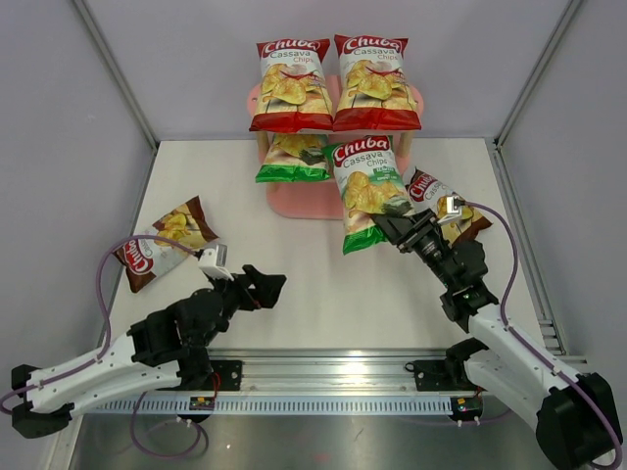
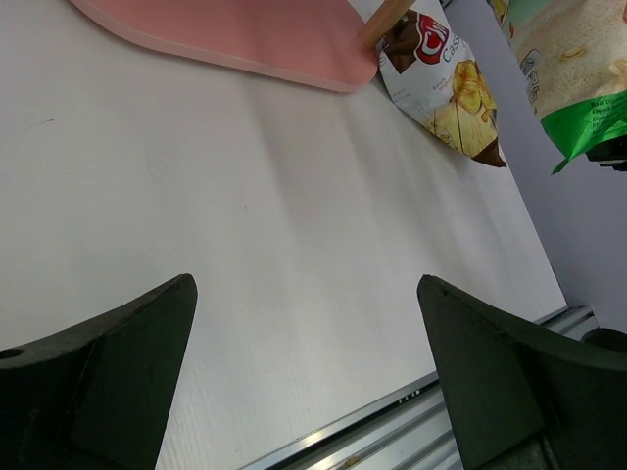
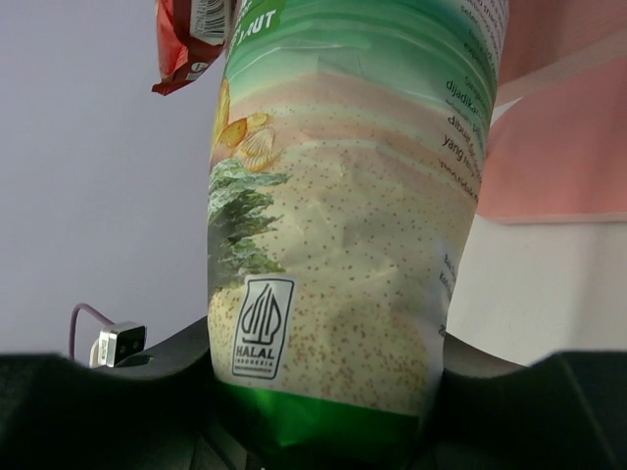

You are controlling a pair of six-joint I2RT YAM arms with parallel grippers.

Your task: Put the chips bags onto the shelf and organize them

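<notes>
Two red chips bags [image 1: 291, 84] [image 1: 377, 82] lie side by side on the top board of the pink shelf [image 1: 309, 201]. A green bag [image 1: 292, 158] sits on a lower board. My right gripper [image 1: 394, 221] is shut on a second green bag [image 1: 366, 189] and holds it up in front of the shelf's right side; its side fills the middle of the right wrist view [image 3: 343, 225]. A brown bag [image 1: 165, 242] lies on the table at the left. Another brown bag [image 1: 441, 201] lies right of the shelf, partly behind the right arm. My left gripper [image 1: 276, 284] is open and empty over the table.
A white table [image 1: 313, 294] with grey walls on three sides. A metal rail [image 1: 323, 377] runs along the near edge. In the left wrist view the shelf's bottom board [image 2: 245, 34] and the right brown bag [image 2: 446, 83] lie ahead.
</notes>
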